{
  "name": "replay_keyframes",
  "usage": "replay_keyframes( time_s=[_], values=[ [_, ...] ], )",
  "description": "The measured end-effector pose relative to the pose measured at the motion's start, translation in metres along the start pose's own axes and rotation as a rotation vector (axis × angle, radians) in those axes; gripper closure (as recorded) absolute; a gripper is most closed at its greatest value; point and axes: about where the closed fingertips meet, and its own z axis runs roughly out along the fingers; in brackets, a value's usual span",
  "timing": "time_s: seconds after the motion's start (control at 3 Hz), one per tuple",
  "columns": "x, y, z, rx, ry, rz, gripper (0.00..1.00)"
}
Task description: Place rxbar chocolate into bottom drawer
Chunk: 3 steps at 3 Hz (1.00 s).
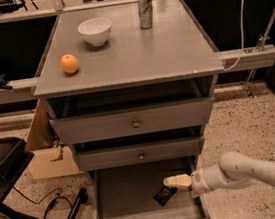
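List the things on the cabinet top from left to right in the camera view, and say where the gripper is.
Orange → white bowl → silver can. The gripper is lower down, above the open bottom drawer, raised clear of the black snack bar.

The one camera sits high in front of the cabinet [134,124] and looks down at it. The surface [135,51] is far, the open bottom drawer [123,194] near. The gripper [167,182] is at the near right, over that drawer.
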Motion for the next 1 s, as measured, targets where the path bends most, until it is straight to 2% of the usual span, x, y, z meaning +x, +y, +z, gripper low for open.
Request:
replay_keyframes(
  time_s=[0.33, 0.67, 1.0],
  values=[
    [0.038, 0.033, -0.039, 0.058, 0.067, -0.036, 0.0],
    [0.097, 0.076, -0.084, 0.177, 0.133, 0.004, 0.0],
    [0.126, 0.11, -0.12, 0.252, 0.117, -0.002, 0.0]
  ],
)
